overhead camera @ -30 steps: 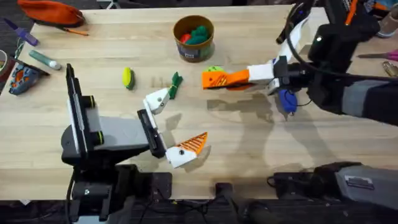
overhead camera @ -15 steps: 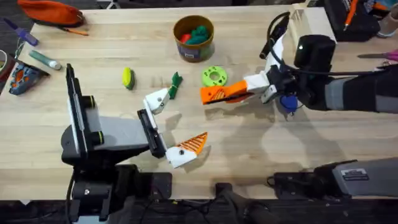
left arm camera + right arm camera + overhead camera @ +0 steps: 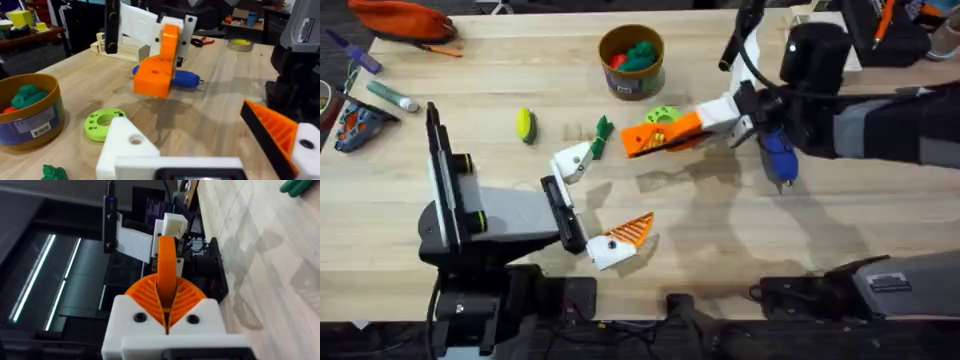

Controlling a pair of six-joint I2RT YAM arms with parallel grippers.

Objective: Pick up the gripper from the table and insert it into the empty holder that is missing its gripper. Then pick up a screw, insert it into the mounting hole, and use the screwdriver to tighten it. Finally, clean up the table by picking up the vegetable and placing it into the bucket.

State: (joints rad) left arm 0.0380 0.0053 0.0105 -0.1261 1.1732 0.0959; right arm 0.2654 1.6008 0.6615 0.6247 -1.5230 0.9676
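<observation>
Screwdriver (image 3: 777,155) lies flat, its length running toward the near edge.

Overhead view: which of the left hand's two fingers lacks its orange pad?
The bare white finger beside the green vegetable; the other finger carries an orange ribbed pad.

Black and grey arms, white claws, orange ribbed pads (image 3: 635,231)

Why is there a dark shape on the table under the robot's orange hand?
Overhead view: it's the shadow of the right hand, cast on the table by light from above. Left wrist view: same shadow, under that orange hand.
</observation>
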